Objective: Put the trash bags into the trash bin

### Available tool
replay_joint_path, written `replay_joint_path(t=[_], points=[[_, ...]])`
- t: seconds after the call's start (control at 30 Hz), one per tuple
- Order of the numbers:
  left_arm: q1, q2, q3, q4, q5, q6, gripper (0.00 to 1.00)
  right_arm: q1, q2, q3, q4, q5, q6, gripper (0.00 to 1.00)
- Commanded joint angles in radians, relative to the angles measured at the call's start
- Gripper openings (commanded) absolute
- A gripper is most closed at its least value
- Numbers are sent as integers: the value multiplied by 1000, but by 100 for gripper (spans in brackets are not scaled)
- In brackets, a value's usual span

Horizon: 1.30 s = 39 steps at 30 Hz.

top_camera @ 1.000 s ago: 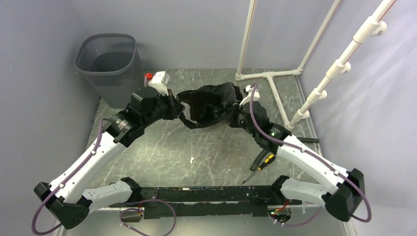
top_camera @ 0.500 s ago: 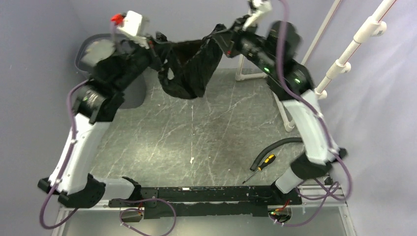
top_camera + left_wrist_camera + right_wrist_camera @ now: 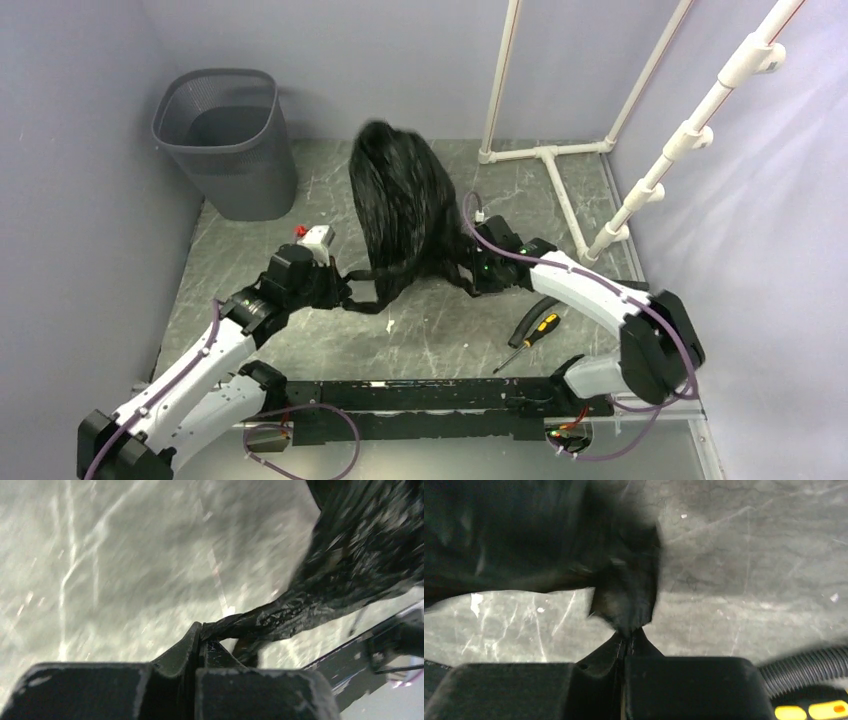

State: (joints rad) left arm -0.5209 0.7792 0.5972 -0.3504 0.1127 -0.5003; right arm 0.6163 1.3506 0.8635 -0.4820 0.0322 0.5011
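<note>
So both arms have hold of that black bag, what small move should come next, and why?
Probably regrip the edge with the right gripper, then lift together and shake the bag open over the table. The left gripper and right gripper are each shut on an edge of it, low over the table, while the bin stands apart in the far left corner.

Black trash bag [image 3: 400, 205] stands billowed and blurred over the worktop [image 3: 300, 215], its lower edge held by the left end effector [image 3: 347, 295] and right end effector [image 3: 466, 265]. Trash bin [image 3: 240, 175] stands upright at far left, well apart.
</note>
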Motion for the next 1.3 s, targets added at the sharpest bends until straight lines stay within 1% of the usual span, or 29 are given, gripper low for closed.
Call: replay_joint_path(t=[0.0, 0.07, 0.1, 0.17, 0.2, 0.23, 0.27, 0.3, 0.33, 0.37, 0.4, 0.43, 0.47, 0.53, 0.6, 0.63, 0.67, 0.73, 0.8, 0.83, 0.93, 0.97, 1.0, 1.03, 1.07, 1.13, 1.2, 1.23, 1.27], points=[[1, -32, 270, 47, -142, 37, 2, -21, -205, 311, 64, -21, -70, 0], [2, 112, 554, 1, -103, 215, 2, -30, -113, 611, -9, -59, -175, 0], [2, 192, 730, -71, -70, 275, 2, -30, -66, 783, -53, -79, -216, 0], [1, 309, 1091, -189, 17, 376, 2, -26, -20, 1037, -92, -127, -272, 0], [1, 322, 1179, -181, 63, 394, 2, -25, -44, 1066, -43, -169, -281, 0], [1, 297, 1192, -127, 112, 402, 3, -24, -106, 1017, 53, -203, -281, 0], [1, 240, 1139, -21, 154, 405, 2, -24, -187, 890, 180, -221, -275, 3], [1, 170, 1026, 103, 184, 399, 2, -26, -310, 742, 352, -231, -246, 8], [1, 90, 893, 201, 180, 374, 3, -26, -381, 592, 410, -226, -239, 11], [1, 27, 763, 260, 147, 336, 3, -26, -417, 472, 395, -180, -234, 12], [1, -29, 638, 257, 99, 294, 3, -27, -422, 381, 323, -120, -211, 12], [1, -65, 524, 193, 61, 245, 3, -29, -397, 297, 215, -34, -157, 9], [1, -82, 409, 86, 23, 168, 2, -32, -342, 224, 93, 61, -79, 3], [1, -69, 135, -73, -68, -126, 3, -47, -228, 83, -40, 127, 85, 0], [2, -54, -34, -69, -50, -303, 2, -50, -216, -11, 33, 50, 138, 0], [2, -65, -71, -12, -21, -334, 2, -56, -235, -12, 79, 24, 145, 0], [2, -78, -73, 31, -19, -335, 3, -64, -251, 17, 98, 16, 138, 0], [3, -61, 41, 3, -99, -263, 3, -84, -248, 159, 91, 0, 82, 0], [9, 20, 252, -54, -185, -129, 2, -94, -185, 407, 45, -49, -15, 0], [13, 74, 390, -72, -191, -31, 2, -95, -149, 551, 28, -81, -65, 0], [14, 204, 818, -96, -103, 186, 2, -92, -104, 918, 78, -219, -192, 0], [14, 223, 934, -78, -60, 244, 2, -92, -118, 974, 136, -276, -204, 0], [13, 222, 1013, -36, -4, 295, 2, -92, -153, 965, 219, -335, -206, 0], [13, 200, 1030, 27, 42, 343, 2, -93, -196, 910, 299, -379, -206, 1], [13, 160, 984, 112, 76, 363, 3, -93, -249, 826, 367, -393, -211, 4], [13, 51, 795, 254, 67, 350, 2, -93, -327, 629, 377, -331, -213, 5], [13, -42, 569, 236, -14, 255, 3, -94, -362, 381, 296, -179, -181, 5], [13, -69, 460, 165, -43, 185, 3, -95, -348, 261, 228, -71, -111, 0], [13, -70, 336, 85, -71, 76, 2, -101, -306, 169, 153, 13, -22, 0]])
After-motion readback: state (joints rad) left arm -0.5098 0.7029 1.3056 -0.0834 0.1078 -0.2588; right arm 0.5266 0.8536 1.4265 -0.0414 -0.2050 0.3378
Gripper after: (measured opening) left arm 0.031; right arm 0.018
